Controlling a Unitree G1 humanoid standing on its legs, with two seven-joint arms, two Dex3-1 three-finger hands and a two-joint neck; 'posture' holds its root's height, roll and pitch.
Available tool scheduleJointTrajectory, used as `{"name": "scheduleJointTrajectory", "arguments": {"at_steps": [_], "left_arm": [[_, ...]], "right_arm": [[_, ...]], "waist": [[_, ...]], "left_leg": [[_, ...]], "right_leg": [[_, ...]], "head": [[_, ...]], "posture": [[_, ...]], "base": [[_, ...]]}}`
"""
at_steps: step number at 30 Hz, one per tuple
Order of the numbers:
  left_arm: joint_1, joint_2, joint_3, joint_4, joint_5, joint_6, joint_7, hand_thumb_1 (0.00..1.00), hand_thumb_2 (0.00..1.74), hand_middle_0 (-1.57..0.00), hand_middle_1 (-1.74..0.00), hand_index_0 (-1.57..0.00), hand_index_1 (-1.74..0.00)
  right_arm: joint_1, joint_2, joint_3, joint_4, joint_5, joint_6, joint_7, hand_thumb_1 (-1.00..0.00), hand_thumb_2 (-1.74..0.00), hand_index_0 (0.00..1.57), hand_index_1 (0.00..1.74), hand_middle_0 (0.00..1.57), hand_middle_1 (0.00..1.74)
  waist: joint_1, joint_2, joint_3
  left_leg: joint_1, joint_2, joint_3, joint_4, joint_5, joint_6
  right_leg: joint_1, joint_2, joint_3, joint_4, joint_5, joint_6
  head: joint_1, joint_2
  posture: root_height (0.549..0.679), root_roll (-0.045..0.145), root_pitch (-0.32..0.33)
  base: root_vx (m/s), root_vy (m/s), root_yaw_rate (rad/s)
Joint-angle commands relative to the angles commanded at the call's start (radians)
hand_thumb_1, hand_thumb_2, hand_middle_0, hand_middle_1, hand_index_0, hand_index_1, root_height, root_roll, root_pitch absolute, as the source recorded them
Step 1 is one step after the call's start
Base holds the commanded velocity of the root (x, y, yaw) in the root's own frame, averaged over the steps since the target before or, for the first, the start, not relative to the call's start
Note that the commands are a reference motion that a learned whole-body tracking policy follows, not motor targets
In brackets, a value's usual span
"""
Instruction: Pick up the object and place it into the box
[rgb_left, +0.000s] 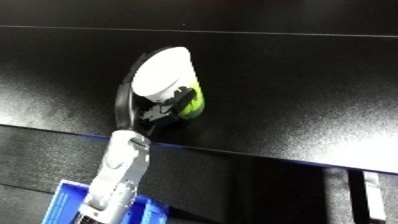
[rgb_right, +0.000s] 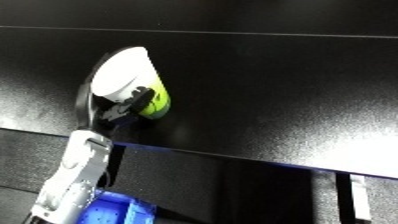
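Object: a white, rounded cup-like container with a yellow-green band round its lower side (rgb_left: 169, 80) is lying tilted on the glossy black table (rgb_left: 293, 90), near the table's front edge and towards the left of the view. Exactly what kind of container it is cannot be told.

Left hand: the black hand (rgb_left: 164, 107) is reaching up from the lower left on its white and silver forearm (rgb_left: 120, 172). Its fingers are curling round the object's lower side, over the green band, with one dark finger arching along the left rim. It is pinching the object rather than merely touching it.

Why held so: the hand is taking the object low and from the near side, probably because that is the side the arm reaches first across the table edge; the broad white top is left free.

Contact with table: whether the object is resting on the surface or just lifting off cannot be told.

Bin: a blue plastic bin (rgb_left: 67, 200) is showing at the bottom left, below and in front of the table edge, partly hidden by the forearm.

Right hand: it is appearing in neither view.

Step in hand: judging by the grasp, the pick-up is under way; carrying the object back and down to the bin is not yet done.

Risk: the smooth, rounded side may be slipping within the fingers when lifted.
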Motion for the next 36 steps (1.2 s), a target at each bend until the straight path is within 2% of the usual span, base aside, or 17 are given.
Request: {"name": "scheduleJointTrajectory", "arguments": {"at_steps": [8, 10, 13, 14, 17, 20, 24, 28, 30, 35, 36], "left_arm": [[0.118, 0.059, 0.166, -0.116, 0.06, -0.114, 0.11, 0.75, 1.3, -1.18, -1.3, -1.18, -1.3], [0.146, 0.072, 0.21, -0.108, 0.048, -0.143, 0.144, 0.75, 1.3, -1.18, -1.3, -1.18, -1.3], [0.191, 0.08, 0.272, -0.061, -0.033, -0.185, 0.176, 0.75, 1.3, -1.18, -1.3, -1.18, -1.3], [0.205, 0.08, 0.288, -0.034, -0.057, -0.2, 0.181, 0.75, 1.3, -1.18, -1.3, -1.18, -1.3], [0.246, 0.085, 0.322, 0.068, -0.086, -0.246, 0.18, 0.75, 1.3, -1.18, -1.3, -1.18, -1.3], [0.276, 0.1, 0.35, 0.177, -0.117, -0.299, 0.183, 0.75, 1.3, -1.18, -1.3, -1.18, -1.3], [0.322, 0.114, 0.391, 0.321, -0.254, -0.362, 0.19, 0.75, 1.3, -1.18, -1.3, -1.18, -1.3], [0.358, 0.118, 0.414, 0.464, -0.369, -0.385, 0.161, 0.75, 1.3, -1.18, -1.3, -1.18, -1.3], [0.366, 0.119, 0.423, 0.526, -0.399, -0.381, 0.144, 0.75, 1.3, -1.18, -1.3, -1.18, -1.3], [0.391, 0.117, 0.452, 0.677, -0.503, -0.338, 0.079, 0.75, 1.3, -1.18, -1.3, -1.18, -1.3], [0.396, 0.119, 0.458, 0.707, -0.518, -0.327, 0.065, 0.7, 1.22, -1.1, -1.22, -1.1, -1.22]], "right_arm": [[0.043, 0.012, -0.036, 0.002, 0.033, -0.028, 0.006, 0.0, 0.0, 0.0, 0.0, 0.0, 0.0], [0.05, 0.01, -0.041, -0.003, 0.041, -0.031, 0.003, 0.0, 0.0, 0.0, 0.0, 0.0, 0.0], [0.051, 0.008, -0.045, -0.012, 0.052, -0.025, -0.006, 0.0, 0.0, 0.0, 0.0, 0.0, 0.0], [0.048, 0.007, -0.045, -0.014, 0.055, -0.021, -0.01, 0.0, 0.0, 0.0, 0.0, 0.0, 0.0], [0.036, 0.008, -0.046, -0.014, 0.062, -0.005, -0.023, 0.0, 0.0, 0.0, 0.0, 0.0, 0.0], [0.03, 0.009, -0.047, -0.004, 0.064, 0.003, -0.027, 0.0, 0.0, 0.0, 0.0, 0.0, 0.0], [0.027, 0.012, -0.038, 0.018, 0.068, 0.005, -0.025, 0.0, 0.0, 0.0, 0.0, 0.0, 0.0], [0.025, 0.016, -0.032, 0.021, 0.066, 0.016, -0.035, 0.0, 0.0, 0.0, 0.0, 0.0, 0.0], [0.026, 0.018, -0.029, 0.022, 0.05, 0.018, -0.045, 0.0, 0.0, 0.0, 0.0, 0.0, 0.0], [0.031, 0.022, -0.026, 0.037, 0.009, 0.004, -0.054, 0.0, 0.0, 0.0, 0.0, 0.0, 0.0], [0.031, 0.022, -0.027, 0.041, 0.005, 0.002, -0.053, 0.0, 0.0, 0.0, 0.0, 0.0, 0.0]], "waist": [[0.049, 0.01, -0.007], [0.058, 0.011, -0.008], [0.068, 0.013, -0.009], [0.071, 0.014, -0.01], [0.082, 0.017, -0.011], [0.09, 0.016, -0.015], [0.095, 0.007, -0.024], [0.096, -0.004, -0.027], [0.097, -0.011, -0.027], [0.096, -0.025, -0.026], [0.094, -0.028, -0.026]], "left_leg": [[0.007, -0.019, -0.03, -0.026, 0.018, -0.0044], [0.008, -0.023, -0.036, -0.029, 0.022, -0.0059], [0.008, -0.028, -0.044, -0.032, 0.028, -0.0099], [0.008, -0.03, -0.046, -0.033, 0.031, -0.0115], [0.016, -0.033, -0.053, -0.036, 0.036, -0.0132], [0.025, -0.03, -0.057, -0.035, 0.035, -0.0093], [0.032, -0.025, -0.06, -0.041, 0.038, -0.0071], [0.033, -0.025, -0.064, -0.058, 0.05, -0.0078], [0.034, -0.024, -0.066, -0.068, 0.056, -0.0079], [0.036, -0.021, -0.071, -0.083, 0.066, -0.0101], [0.036, -0.021, -0.071, -0.084, 0.066, -0.0102]], "right_leg": [[0.02, -0.0141, -0.025, -0.009, -0.007, -0.0089], [0.026, -0.0157, -0.03, -0.012, -0.009, -0.0116], [0.034, -0.0157, -0.037, -0.019, -0.013, -0.017], [0.038, -0.016, -0.039, -0.02, -0.015, -0.0191], [0.053, -0.0203, -0.047, -0.017, -0.025, -0.0241], [0.066, -0.0232, -0.053, -0.011, -0.036, -0.0261], [0.088, -0.0179, -0.059, -0.016, -0.051, -0.0314], [0.107, -0.0109, -0.067, -0.025, -0.061, -0.0371], [0.113, -0.0083, -0.071, -0.027, -0.066, -0.0389], [0.128, -0.0016, -0.077, -0.032, -0.076, -0.0434], [0.131, -0.0007, -0.077, -0.034, -0.077, -0.0438]], "head": [[-0.042, -0.014], [-0.063, -0.053], [-0.13, -0.158], [-0.148, -0.177], [-0.205, -0.214], [-0.265, -0.229], [-0.387, -0.258], [-0.486, -0.281], [-0.529, -0.295], [-0.585, -0.281], [-0.591, -0.281]], "posture": [[0.631, 0.039, -0.064], [0.632, 0.042, -0.064], [0.634, 0.047, -0.062], [0.634, 0.049, -0.063], [0.634, 0.052, -0.07], [0.634, 0.051, -0.077], [0.634, 0.051, -0.081], [0.635, 0.051, -0.083], [0.635, 0.05, -0.084], [0.635, 0.049, -0.085], [0.636, 0.049, -0.085]], "base": [[-0.035, -0.017, 0.156], [-0.034, -0.022, 0.116], [-0.05, -0.007, 0.073], [-0.037, 0.005, 0.074], [0.002, 0.001, 0.1], [0.027, -0.005, 0.069], [0.032, 0.004, 0.044], [0.02, -0.002, 0.105], [0.006, -0.006, 0.083], [-0.002, 0.007, 0.055], [-0.01, 0.02, 0.028]]}}
